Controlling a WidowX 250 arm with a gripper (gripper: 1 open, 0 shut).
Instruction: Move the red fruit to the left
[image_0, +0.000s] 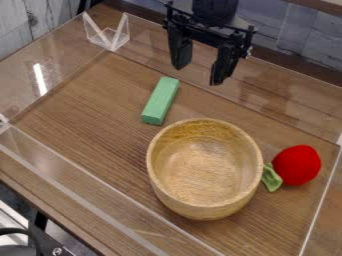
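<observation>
- Camera view: a wooden table (80, 110) walled by clear panels is shown from above and in front.
- The gripper (205, 64) is seen hanging near the far edge, pointed straight down, its fingers spread wide with nothing between them.
- The red fruit (298, 164) is found at the right edge towards the near side, just beside the wooden bowl (205, 168); whether the two touch cannot be told.
- Being nearly round, the fruit shows no marked long axis; its green leaf piece (273, 180) is directed towards the bowl and the near edge.
- The green block (162, 100) lies between gripper and bowl, its long axis running from far to near.
- The approach is judged not yet begun; the fruit lies untouched, well apart from the gripper.
- A traverse to the right edge, a descent over the fruit and a closure are called for next, with the bowl rim to be cleared.
</observation>
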